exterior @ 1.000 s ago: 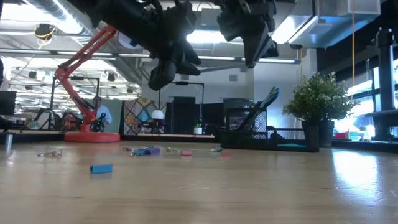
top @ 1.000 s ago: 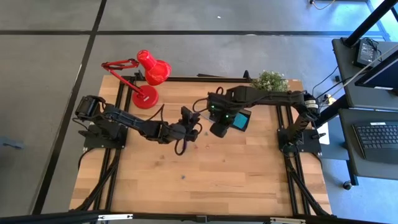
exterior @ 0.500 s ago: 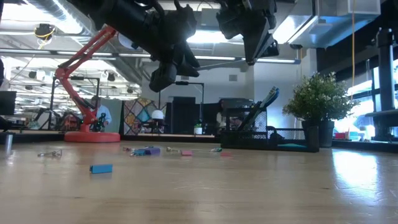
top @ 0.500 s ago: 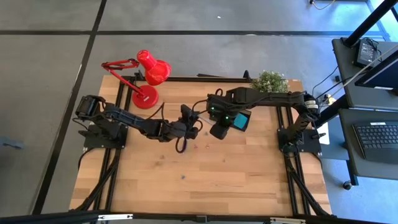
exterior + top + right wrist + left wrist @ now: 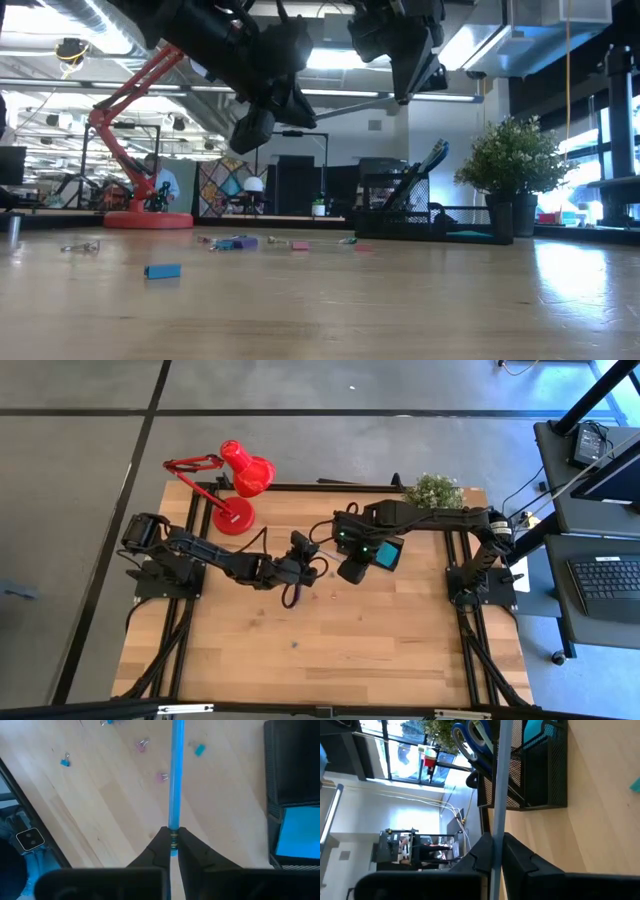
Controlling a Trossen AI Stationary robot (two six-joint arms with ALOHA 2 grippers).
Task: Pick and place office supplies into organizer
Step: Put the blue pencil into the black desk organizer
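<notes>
In the high view, the red desk lamp (image 5: 240, 485) stands at the upper left of the wooden table (image 5: 400, 650). To its right, near the middle of the frame, the left gripper (image 5: 312, 563) hangs above the table. In the left wrist view its fingers (image 5: 522, 857) are closed tightly on a thin blue-grey stick, probably a pencil (image 5: 501, 780), which runs straight out from between them toward the organizer. In the low view this gripper (image 5: 252, 128) is high above the table, in the upper left part of the frame.

A little more to the right in the high view, the right gripper (image 5: 352, 568) is also above the table, just beside the organizer (image 5: 385, 550) in the upper middle of the frame. In the right wrist view its fingers (image 5: 189, 851) are clamped on a light blue pencil (image 5: 176, 770), and the pencil points out over the table.

The organizer (image 5: 542, 767) is black mesh. The blue-handled scissors (image 5: 470, 740) stand in it, and the teal sticky-note pad (image 5: 299, 832) lies in one low compartment.

Small binder clips (image 5: 141, 744) in pink and blue lie loose on the wood, near the left and middle of the low view. A blue bit (image 5: 162, 271) lies apart from them, nearer to the camera.

The potted plant (image 5: 433, 490) stands at the upper right edge of the table.
</notes>
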